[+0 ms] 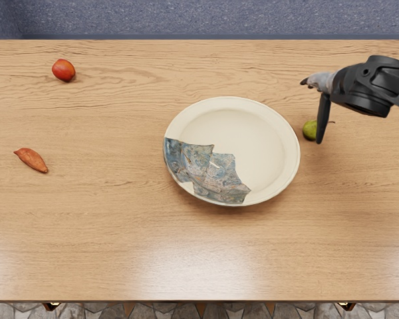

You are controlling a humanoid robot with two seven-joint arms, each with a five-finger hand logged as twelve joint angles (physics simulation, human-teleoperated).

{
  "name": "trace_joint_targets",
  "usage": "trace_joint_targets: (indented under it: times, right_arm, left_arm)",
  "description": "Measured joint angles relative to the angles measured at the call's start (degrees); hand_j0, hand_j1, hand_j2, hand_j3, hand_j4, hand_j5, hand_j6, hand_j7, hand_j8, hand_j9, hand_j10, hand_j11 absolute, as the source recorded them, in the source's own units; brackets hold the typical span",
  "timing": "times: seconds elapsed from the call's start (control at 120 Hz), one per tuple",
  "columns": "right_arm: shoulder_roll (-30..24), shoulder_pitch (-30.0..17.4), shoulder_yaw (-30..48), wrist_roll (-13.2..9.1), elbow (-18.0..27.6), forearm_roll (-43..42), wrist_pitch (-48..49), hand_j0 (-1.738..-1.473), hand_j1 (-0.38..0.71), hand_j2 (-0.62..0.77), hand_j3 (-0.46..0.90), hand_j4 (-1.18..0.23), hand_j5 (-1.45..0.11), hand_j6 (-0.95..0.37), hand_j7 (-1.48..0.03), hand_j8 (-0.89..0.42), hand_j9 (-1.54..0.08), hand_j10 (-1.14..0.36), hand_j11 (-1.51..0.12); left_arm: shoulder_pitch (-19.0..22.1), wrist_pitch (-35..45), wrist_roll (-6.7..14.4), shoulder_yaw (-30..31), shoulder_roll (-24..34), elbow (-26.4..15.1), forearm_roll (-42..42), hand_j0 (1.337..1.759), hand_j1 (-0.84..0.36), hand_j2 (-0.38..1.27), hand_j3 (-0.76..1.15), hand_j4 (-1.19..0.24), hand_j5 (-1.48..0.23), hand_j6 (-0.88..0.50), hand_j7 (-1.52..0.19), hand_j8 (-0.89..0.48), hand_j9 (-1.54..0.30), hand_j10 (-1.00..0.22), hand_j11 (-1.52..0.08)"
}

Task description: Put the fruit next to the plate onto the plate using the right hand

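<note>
A cream plate [266, 133] with a blue-grey patterned patch on its near left side sits right of the table's middle. Just beyond its right rim lies a small green fruit [309, 129], partly hidden behind a dark finger. My right hand [322, 109] comes in from the right edge and hovers over that fruit. One long finger [323, 119] points down in front of the fruit and another pokes out to the left. The hand holds nothing. The left arm is out of view.
A red apple-like fruit [64, 69] lies at the far left of the wooden table [120, 226]. An orange sweet potato [30, 159] lies at the left, nearer the front. The table's front edge runs along the bottom of the view.
</note>
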Motion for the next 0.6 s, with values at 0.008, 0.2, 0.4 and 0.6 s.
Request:
trace_joint_targets:
  times: [0.008, 0.2, 0.4, 0.6]
  right_arm:
    - [0.12, -0.02, -0.29, 0.0, 0.06, -0.09, -0.51, -1.658, -0.35, 0.0, 0.0, 0.0, 0.0, 0.0, 0.0, 0.0, 0.0, 0.0, 0.0]
    - [1.34, -2.59, -3.12, 0.0, 0.71, -1.18, -8.22, -1.658, -0.25, -0.02, 0.0, -0.08, -0.11, -0.09, -0.11, -0.09, -0.11, -0.08, -0.11]
    - [1.6, -5.41, -3.74, 0.0, 0.33, -5.4, -14.12, -1.658, -0.18, -0.03, 0.0, -0.14, -0.18, -0.14, -0.18, -0.14, -0.18, -0.14, -0.18]
    - [5.3, -7.18, -3.9, 0.0, -1.83, -7.76, -16.39, -1.658, -0.1, -0.04, 0.0, -0.21, -0.27, -0.22, -0.27, -0.21, -0.27, -0.21, -0.27]
  left_arm:
    - [0.0, 0.0, 0.0, 0.01, 0.0, 0.0, 0.0, 1.658, 0.32, 0.0, 0.0, -0.02, -0.03, -0.02, -0.03, -0.02, -0.03, -0.02, -0.03]
    - [0.0, 0.0, 0.0, 0.07, 0.0, 0.0, 0.02, 1.658, 0.32, 0.0, 0.0, -0.02, -0.03, -0.02, -0.03, -0.02, -0.03, -0.02, -0.03]
    - [-0.08, 0.0, 0.0, 0.08, 0.0, 0.0, 0.03, 1.658, 0.32, 0.0, 0.0, -0.02, -0.03, -0.02, -0.03, -0.02, -0.03, -0.02, -0.03]
    - [-0.09, 0.0, 0.0, 0.04, 0.0, -0.02, 0.03, 1.658, 0.32, 0.0, 0.0, -0.02, -0.03, -0.02, -0.03, -0.02, -0.03, -0.02, -0.03]
